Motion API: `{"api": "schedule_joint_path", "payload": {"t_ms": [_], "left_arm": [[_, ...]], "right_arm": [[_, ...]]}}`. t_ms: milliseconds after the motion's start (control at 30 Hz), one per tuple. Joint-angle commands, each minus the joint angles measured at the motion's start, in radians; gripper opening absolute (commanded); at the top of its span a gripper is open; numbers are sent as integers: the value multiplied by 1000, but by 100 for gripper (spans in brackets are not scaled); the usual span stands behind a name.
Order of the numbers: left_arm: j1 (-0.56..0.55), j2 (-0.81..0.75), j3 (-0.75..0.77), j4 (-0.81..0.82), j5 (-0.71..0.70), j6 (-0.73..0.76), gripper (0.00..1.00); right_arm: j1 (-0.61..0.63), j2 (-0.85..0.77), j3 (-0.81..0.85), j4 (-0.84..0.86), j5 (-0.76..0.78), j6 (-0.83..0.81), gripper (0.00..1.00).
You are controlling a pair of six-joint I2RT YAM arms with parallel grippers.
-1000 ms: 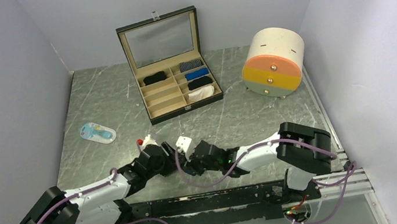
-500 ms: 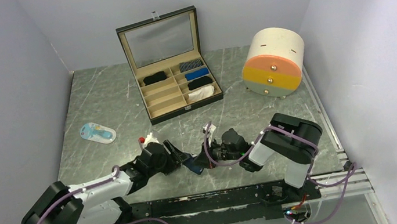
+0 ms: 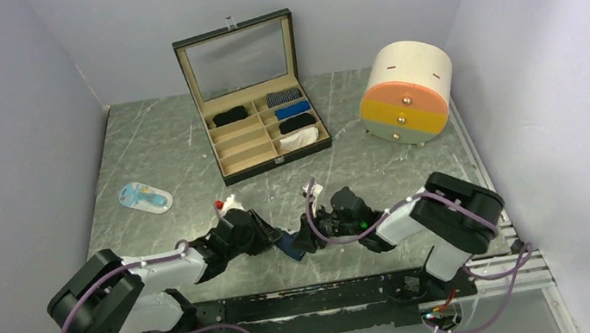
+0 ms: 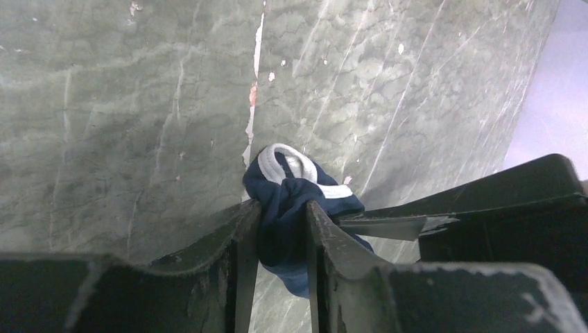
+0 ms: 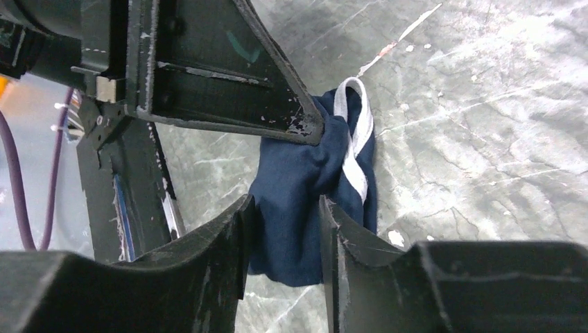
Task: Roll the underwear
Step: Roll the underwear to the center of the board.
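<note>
**Top view.** The underwear (navy, bunched) lies on the near part of the table. It sits between the left gripper and the right gripper, which meet tip to tip over it. Jaw state cannot be resolved from here. No writing is legible on any item.

**Left wrist view.** The left gripper is closed on the underwear. Cloth fills the narrow gap and bulges out beyond the tips, with the white trim on the far side. The fabric looks soft, light and limp — expect it to sag and unroll unless every layer is pinched. Judged best hold: across the thick bunched middle, not the trim alone.

**Right wrist view.** The right gripper straddles the underwear, with cloth touching both fingers. Whether it clamps or merely brackets the cloth cannot be told. The trim loops to the right. No brand or label shows.
</note>
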Motion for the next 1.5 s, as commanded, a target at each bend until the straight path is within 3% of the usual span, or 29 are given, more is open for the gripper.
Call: {"api": "schedule_joint_path", "payload": {"t_ms": [0, 167, 267, 667, 800, 900, 1033, 1133, 1300, 1467], "left_arm": [[-6, 29, -33, -192, -36, 68, 35], [-6, 18, 10, -239, -42, 92, 33], [-6, 18, 17, -244, -35, 94, 32], [-6, 18, 31, -253, -29, 88, 32], [-7, 23, 28, -250, -26, 82, 32], [-7, 14, 22, -244, -21, 75, 33], [-6, -12, 19, -264, -20, 61, 45], [-6, -50, 17, -289, -35, 50, 59], [-6, -142, -12, -300, -27, 33, 70], [-7, -153, -45, -189, 17, 22, 75]], "right_arm": [[-3, -147, 69, -294, 20, -156, 45], [55, -265, 202, -613, 218, -312, 48], [113, -283, 260, -710, 343, -369, 49], [342, -150, 347, -749, 625, -435, 49], [360, -102, 344, -724, 664, -431, 42], [361, -82, 334, -727, 693, -413, 29], [348, -90, 281, -667, 633, -369, 14], [279, -108, 210, -568, 477, -285, 8], [105, -114, 41, -240, 117, -85, 7], [-18, -39, -57, 56, -66, 88, 8]]}}
